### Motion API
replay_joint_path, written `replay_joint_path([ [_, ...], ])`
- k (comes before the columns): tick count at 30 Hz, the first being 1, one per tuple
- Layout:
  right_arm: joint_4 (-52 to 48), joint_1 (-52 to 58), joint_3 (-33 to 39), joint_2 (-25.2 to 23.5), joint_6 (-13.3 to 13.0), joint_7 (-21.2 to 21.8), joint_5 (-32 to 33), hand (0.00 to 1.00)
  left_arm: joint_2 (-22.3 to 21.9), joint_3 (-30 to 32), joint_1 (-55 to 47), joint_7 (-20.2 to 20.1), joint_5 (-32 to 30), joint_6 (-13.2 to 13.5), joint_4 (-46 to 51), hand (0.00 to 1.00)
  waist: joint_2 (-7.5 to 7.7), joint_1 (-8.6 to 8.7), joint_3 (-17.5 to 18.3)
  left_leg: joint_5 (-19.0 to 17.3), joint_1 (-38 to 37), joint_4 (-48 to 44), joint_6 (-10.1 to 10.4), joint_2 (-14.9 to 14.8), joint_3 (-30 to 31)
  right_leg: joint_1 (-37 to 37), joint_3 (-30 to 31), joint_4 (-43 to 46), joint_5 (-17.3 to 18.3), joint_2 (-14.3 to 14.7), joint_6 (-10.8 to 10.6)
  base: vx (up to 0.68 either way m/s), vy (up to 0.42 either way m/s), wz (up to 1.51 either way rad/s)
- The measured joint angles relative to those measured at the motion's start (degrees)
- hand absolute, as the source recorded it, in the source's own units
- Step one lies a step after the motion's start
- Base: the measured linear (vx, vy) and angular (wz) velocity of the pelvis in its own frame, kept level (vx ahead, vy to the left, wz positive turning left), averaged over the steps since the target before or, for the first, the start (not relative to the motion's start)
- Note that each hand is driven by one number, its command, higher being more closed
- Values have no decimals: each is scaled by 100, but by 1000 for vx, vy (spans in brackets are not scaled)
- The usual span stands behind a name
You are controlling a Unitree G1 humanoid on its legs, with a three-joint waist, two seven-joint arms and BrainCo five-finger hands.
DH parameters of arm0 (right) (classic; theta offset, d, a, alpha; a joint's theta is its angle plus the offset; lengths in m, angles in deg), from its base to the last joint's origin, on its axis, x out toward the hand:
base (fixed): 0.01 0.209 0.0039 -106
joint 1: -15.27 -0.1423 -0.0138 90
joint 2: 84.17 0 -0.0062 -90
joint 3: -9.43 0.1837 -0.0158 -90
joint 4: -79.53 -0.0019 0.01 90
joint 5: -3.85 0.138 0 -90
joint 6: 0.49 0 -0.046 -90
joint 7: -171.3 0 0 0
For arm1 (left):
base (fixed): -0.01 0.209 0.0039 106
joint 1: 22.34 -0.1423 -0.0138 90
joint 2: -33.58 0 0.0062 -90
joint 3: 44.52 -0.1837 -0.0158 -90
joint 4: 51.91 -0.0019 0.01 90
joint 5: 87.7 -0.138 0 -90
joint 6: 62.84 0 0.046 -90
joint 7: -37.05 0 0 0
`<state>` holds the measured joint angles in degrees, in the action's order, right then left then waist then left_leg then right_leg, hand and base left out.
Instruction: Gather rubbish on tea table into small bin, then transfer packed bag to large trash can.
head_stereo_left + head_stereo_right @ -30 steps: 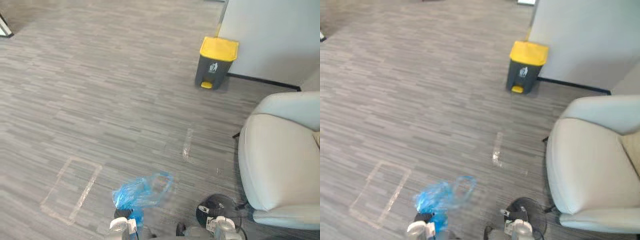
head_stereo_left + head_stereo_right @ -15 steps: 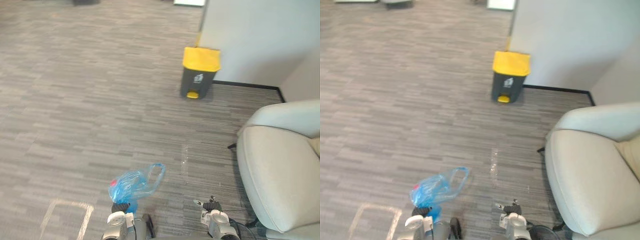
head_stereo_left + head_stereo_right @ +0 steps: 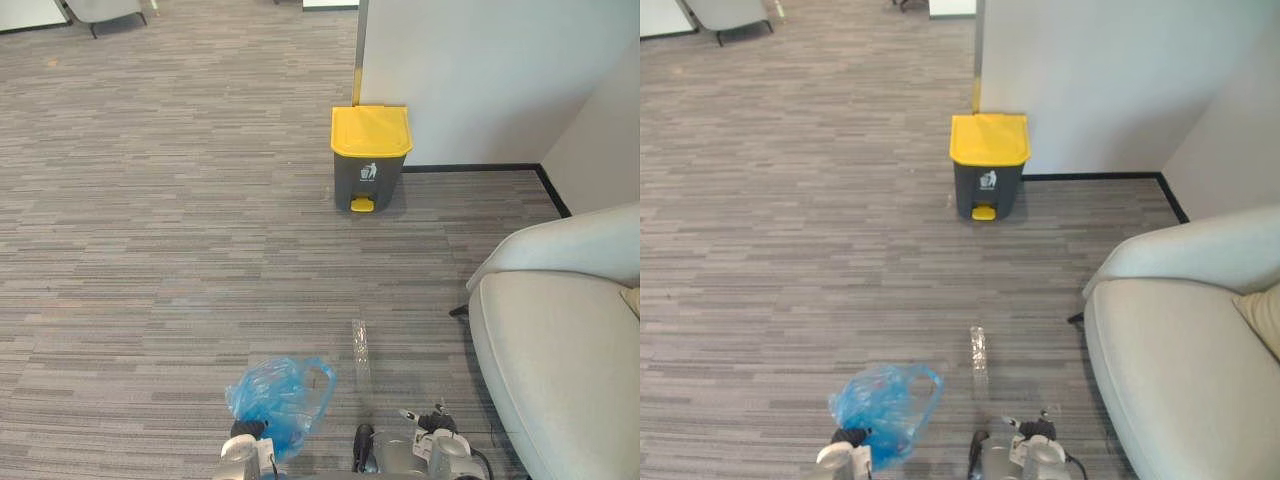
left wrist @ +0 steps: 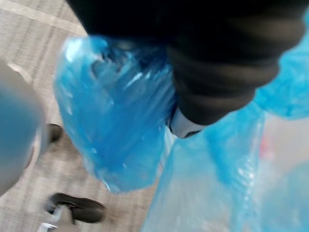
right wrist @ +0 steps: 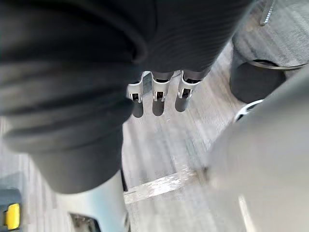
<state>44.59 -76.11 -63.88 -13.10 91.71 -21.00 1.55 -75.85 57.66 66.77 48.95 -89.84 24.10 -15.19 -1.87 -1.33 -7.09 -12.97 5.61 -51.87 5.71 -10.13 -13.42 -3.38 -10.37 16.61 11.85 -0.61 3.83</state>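
Crinkled, translucent blue plastic bag (image 3: 281, 396) bulges at the left hand (image 4: 222, 77), its film bunched against the ribbed cover; I cannot tell the grip. The right hand (image 5: 158, 96) hangs empty with fingers straight over striped grey carpet (image 3: 180, 230). The boxy grey pedal bin (image 3: 370, 160) stands well apart, its yellow lid closed.

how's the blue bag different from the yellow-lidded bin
The blue bag is soft, crumpled, see-through plastic; the trash can is a rigid dark grey box with a yellow lid. The bag is close in, right by the left hand; the can stands far ahead against the white wall. The bag's handle loop gapes open; the can's lid is down. Both are meant for rubbish.
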Motion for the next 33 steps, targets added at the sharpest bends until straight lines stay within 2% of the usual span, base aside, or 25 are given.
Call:
replay_joint_path([
  [2,7,-40,-133,-23,20,0,3,0,2,16,-43,7,2,14,189,100,81,-111,-46,-185,508,-179,-258,-75,-190,392,229,-191,138,-50,-64,417,130,-63],
  [4,4,-46,-123,-66,56,-2,5,0,-3,45,-41,14,10,31,316,100,134,-208,-80,-349,856,669,-343,-167,-470,696,400,-277,173,-227,-140,442,217,-66],
  [5,-8,-43,-106,-95,60,-10,6,0,-6,49,-33,18,5,59,407,100,195,-221,-119,-264,992,1646,-352,-69,-453,895,504,-322,305,-449,-366,380,243,-54],
  [6,-15,-24,-106,-95,59,-10,7,0,-15,39,-44,17,5,62,402,100,171,-215,-106,-87,1028,2115,-335,-10,-390,956,531,-337,357,-477,-455,448,343,-44],
  [7,-25,48,-106,-65,57,-10,7,0,-44,21,-61,13,6,59,332,100,45,-207,-28,678,1032,3082,-206,-8,-92,1017,625,-382,493,-452,-662,310,289,-31],
  [8,23,70,-110,-77,70,-7,8,0,11,61,-58,21,11,53,311,100,112,-231,5,788,1003,2976,-277,113,-95,1098,791,-392,601,-574,-821,408,350,-7],
  [9,59,109,-163,-88,87,9,11,0,39,99,-33,37,8,52,318,100,234,-170,87,683,983,3064,-279,323,-123,1098,840,-393,559,-752,-792,344,269,13],
  [10,53,121,-125,-117,102,-7,10,0,18,92,-3,34,7,52,318,100,311,-180,123,551,960,3093,-379,435,-216,1062,922,-332,494,-872,-710,407,296,9],
  [11,31,116,-91,-117,115,-12,7,0,-27,110,-12,32,8,51,334,100,354,-259,127,414,848,3071,-445,512,-374,1031,1077,-155,352,-992,-759,307,240,-27],
  [13,-2,130,-142,-125,112,3,6,0,-19,114,-43,34,6,35,315,100,364,-272,120,163,443,3151,-546,621,-572,731,1336,776,114,-1127,-1053,369,282,-60],
  [14,-22,126,-177,-95,102,3,7,0,-3,104,-99,38,7,29,307,100,339,-271,104,58,70,3308,-579,673,-718,171,1548,2069,-267,-1139,-1196,421,287,-55],
  [15,-22,133,-173,-77,100,4,7,0,6,101,-86,40,8,24,301,100,305,-238,74,2,-137,3400,-581,704,-744,-159,1605,2813,-395,-1095,-1288,405,229,-36],
  [16,-55,140,-156,-79,95,0,16,0,11,101,-95,51,14,13,252,100,284,-181,28,-59,-456,3556,-575,733,-778,-573,1547,3683,-319,-985,-1206,326,149,-11],
  [18,-168,138,-141,-86,48,-5,6,0,28,86,-57,88,27,-12,171,100,316,-127,15,-76,-936,3956,-552,789,-811,-1198,1173,4066,-46,-810,-1001,337,88,4],
  [20,-200,102,-78,-91,30,-7,5,0,26,45,-16,159,111,-7,118,100,326,-110,-2,-104,-1236,4211,-501,788,-811,-1571,592,3488,160,-710,-778,405,17,12],
  [22,-196,70,54,-84,10,-7,6,0,19,40,14,164,124,-12,10,100,298,-64,-37,-106,-1627,4469,-497,783,-771,-1777,114,2246,141,-540,-629,464,-58,22],
  [23,-199,18,72,-86,4,-9,6,0,18,37,20,158,123,-9,10,100,293,-49,-42,-123,-1732,4543,-469,786,-734,-1771,109,1691,-33,-465,-582,429,-110,49],
  [24,-179,40,102,-91,4,-9,3,0,26,38,25,149,121,-2,12,100,323,-13,-51,-205,-1857,4623,-340,850,-571,-1651,165,849,-517,-370,-511,533,-142,51],
  [25,-161,29,139,-65,13,-1,0,0,9,40,53,140,120,3,-50,100,288,6,-89,-277,-2050,4707,-245,856,-335,-1622,230,916,-817,-316,-199,446,-120,38],
  [28,-87,-115,187,6,14,-9,-4,0,-48,20,38,117,116,7,-97,100,29,-9,-78,-242,-2040,4440,-227,636,-53,-1643,99,1255,-234,-224,-87,443,-187,8],
  [29,-57,-132,215,15,8,-8,-2,0,-46,8,46,116,115,7,-97,100,11,8,-67,-233,-1942,4159,-215,572,16,-1591,47,1277,-117,-213,-63,403,-219,31],
  [30,-26,-126,218,37,14,-10,9,0,-38,-35,77,95,106,5,-93,100,-1,102,-76,-210,-1595,3247,-168,426,216,-1296,-80,1124,5,-209,-84,315,-181,51],
  [31,-24,-69,189,36,20,-11,8,0,-34,-58,94,15,106,5,-79,100,4,122,-80,26,-1141,2083,161,242,335,-940,-104,851,36,-146,-84,379,-202,39],
  [32,-24,-18,110,39,26,-14,7,0,-12,-76,73,14,107,7,-47,100,5,75,-85,221,-807,1239,271,86,331,-670,-89,630,50,-78,-60,369,-144,-8],
  [33,-19,-10,-20,36,41,-15,7,0,-2,-67,-4,19,109,13,10,100,20,6,-102,152,-427,429,238,-62,268,-331,-6,367,96,29,10,436,-110,-43],
])
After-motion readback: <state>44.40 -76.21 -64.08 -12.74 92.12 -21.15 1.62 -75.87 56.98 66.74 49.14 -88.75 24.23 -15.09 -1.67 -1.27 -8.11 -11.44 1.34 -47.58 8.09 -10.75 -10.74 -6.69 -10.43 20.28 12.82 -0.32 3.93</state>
